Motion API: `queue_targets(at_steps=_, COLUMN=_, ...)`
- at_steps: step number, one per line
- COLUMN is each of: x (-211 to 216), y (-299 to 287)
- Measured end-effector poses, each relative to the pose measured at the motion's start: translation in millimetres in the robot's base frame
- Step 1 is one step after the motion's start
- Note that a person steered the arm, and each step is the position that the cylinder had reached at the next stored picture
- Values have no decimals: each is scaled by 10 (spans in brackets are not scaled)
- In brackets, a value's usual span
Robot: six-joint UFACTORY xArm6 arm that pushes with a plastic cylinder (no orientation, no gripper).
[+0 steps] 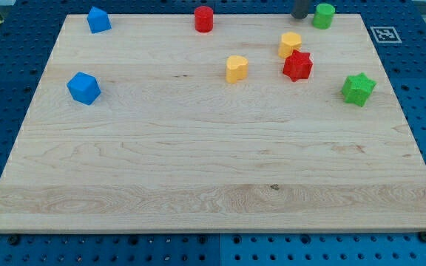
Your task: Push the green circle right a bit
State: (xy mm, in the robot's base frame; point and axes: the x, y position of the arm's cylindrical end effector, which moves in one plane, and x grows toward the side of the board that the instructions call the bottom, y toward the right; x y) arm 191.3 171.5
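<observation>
Tip set at the green circle's left side, push to the right about to begin.

My tip (299,16) sits at the view's top edge, just beside the green circle (323,15) on its left – touching or nearly so, I cannot tell which. There is no end effector to open or shut here, only the dark rod, so jaws apart or together does not apply. The circle stands near the top right corner of the surface (198,170), a pale wooden board with visible grain. As I judge it, the approach is done; the next move calls for a short, straight slide rightward – stopping early, since the board's edge is near. The circle looks like a smooth, matte short cylinder, and it should slide easily on the wood.
</observation>
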Motion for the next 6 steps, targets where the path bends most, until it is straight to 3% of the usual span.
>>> queue_targets(at_steps=4, x=-2, y=533)
queue_targets(at_steps=6, x=27, y=-115)
